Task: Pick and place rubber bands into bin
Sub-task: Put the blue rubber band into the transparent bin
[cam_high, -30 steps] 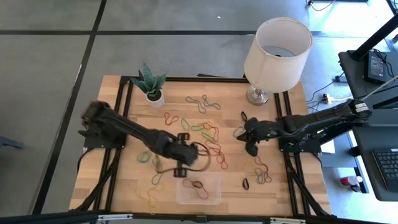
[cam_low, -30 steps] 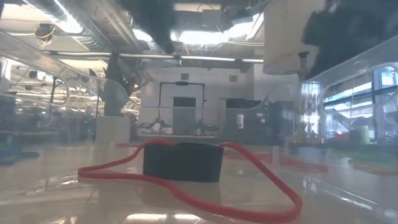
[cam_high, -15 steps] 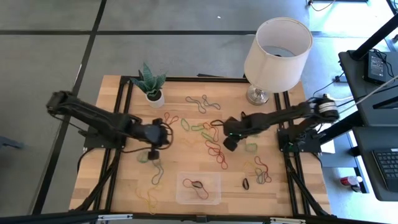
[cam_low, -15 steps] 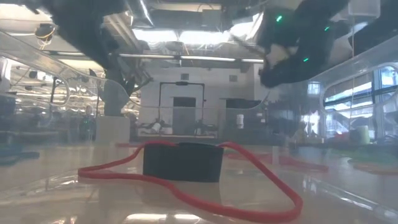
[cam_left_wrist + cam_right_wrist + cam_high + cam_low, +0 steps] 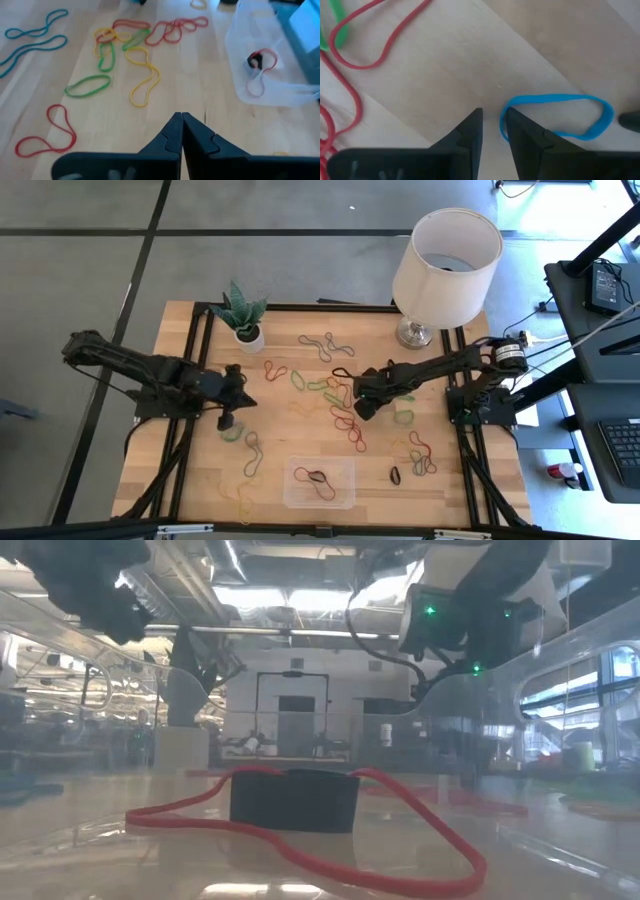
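Observation:
Many rubber bands [image 5: 340, 395] lie loose on the wooden table, red, green, yellow and tan. The clear bin [image 5: 292, 498] stands near the table's near edge and holds a red band [image 5: 318, 478] and a black band [image 5: 254, 62]. My left gripper [image 5: 228, 420] is shut and empty, left of the bin, near a green band [image 5: 232, 433]. My right gripper [image 5: 362, 408] hangs over the middle bands, its fingers a narrow gap apart [image 5: 492, 127]. The end of a blue band [image 5: 555, 115] lies right at one fingertip. My right gripper points down at the table, and the blue band's curved end [image 5: 503, 120] lies flat on the wood beside the inner edge of one finger [image 5: 520, 132]. Whether the finger touches the band, I cannot tell.
A white lamp [image 5: 445, 255] stands at the far right and a small potted plant [image 5: 243, 315] at the far left. More bands lie near the right edge [image 5: 420, 455] and the near left corner [image 5: 235, 498]. The low view shows the red band [image 5: 300, 840] and a black band [image 5: 295, 800] close up.
My left gripper has gone from over the bin toward the table's left and far side, and now hangs near the green band. My right gripper has come down over the middle bands. The bands in the bin have kept still.

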